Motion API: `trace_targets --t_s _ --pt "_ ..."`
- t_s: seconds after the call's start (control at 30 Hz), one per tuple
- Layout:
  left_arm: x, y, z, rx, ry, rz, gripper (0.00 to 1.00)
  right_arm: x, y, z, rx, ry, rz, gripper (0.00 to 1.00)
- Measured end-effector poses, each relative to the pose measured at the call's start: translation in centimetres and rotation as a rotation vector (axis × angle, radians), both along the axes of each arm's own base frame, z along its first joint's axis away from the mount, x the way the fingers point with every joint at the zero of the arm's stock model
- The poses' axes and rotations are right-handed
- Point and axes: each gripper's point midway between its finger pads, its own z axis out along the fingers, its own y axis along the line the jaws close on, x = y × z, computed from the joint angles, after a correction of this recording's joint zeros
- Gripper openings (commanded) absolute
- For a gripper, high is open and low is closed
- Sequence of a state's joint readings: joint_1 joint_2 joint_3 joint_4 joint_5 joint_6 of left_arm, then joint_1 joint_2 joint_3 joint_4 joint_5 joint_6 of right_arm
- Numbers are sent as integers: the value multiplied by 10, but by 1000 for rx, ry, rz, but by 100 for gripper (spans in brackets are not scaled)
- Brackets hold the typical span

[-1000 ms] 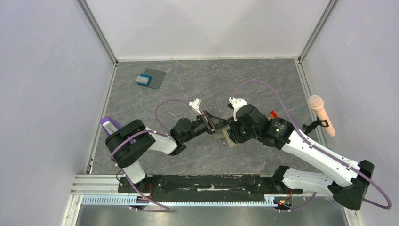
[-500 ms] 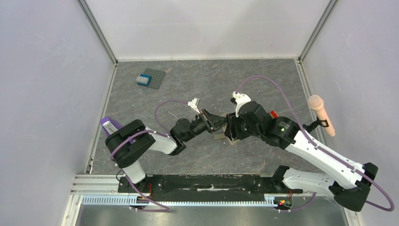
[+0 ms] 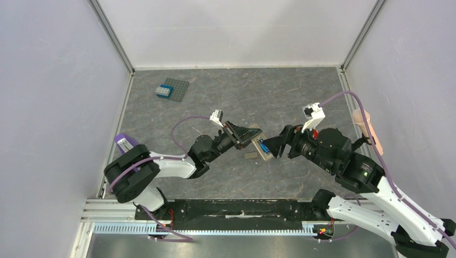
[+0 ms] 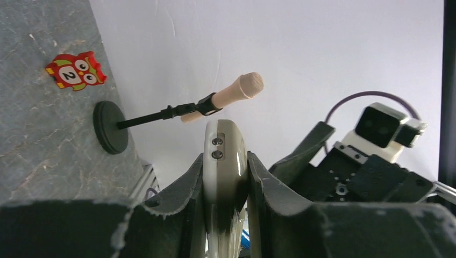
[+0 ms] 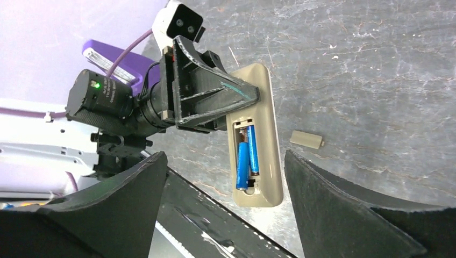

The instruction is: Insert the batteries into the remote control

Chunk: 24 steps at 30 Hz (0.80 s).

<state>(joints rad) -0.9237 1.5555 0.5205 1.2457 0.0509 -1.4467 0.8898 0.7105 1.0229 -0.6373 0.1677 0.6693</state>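
Over the tabletop, the left gripper is clamped edgewise on one end of the remote control. The right gripper stands wide just beside the free end, holding nothing. Two batteries sit side by side in the remote's open back recess.

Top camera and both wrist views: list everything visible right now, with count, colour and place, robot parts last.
remote control: 1, beige-white, back open, clamped above mid-table
batteries: 2, blue, side by side in the remote's recess
small flat piece: 1, beige, on the table beside the remote; perhaps the cover
owl tile: 1, red, marked 2, by the microphone's base
microphone: 1, tan on a black stand, right edge
toy brick: 1, blue, on the studded plate, grey, far left
purple-and-white object: 1, left edge
table: 1, grey marbled
left gripper: shut on the remote control
right gripper: open, empty, facing the recess
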Motion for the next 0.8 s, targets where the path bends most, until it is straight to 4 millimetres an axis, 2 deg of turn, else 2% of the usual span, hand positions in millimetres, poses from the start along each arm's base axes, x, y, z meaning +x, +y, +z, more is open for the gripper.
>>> trace_targets --t_s 0.3,0.5,0.63,0.8 --pt "4 8 41 -79 110 44 2 1 -2 8 220 17 -83 85" --pt "11 -1 37 -153 232 28 2 0 -1 32 351 -9 -92 84" --pt "10 -10 34 -180 278 16 2 1 -2 37 386 -7 -103 82" --pt "8 -11 40 -207 283 8 2 4 -8 37 401 0 -148 78"
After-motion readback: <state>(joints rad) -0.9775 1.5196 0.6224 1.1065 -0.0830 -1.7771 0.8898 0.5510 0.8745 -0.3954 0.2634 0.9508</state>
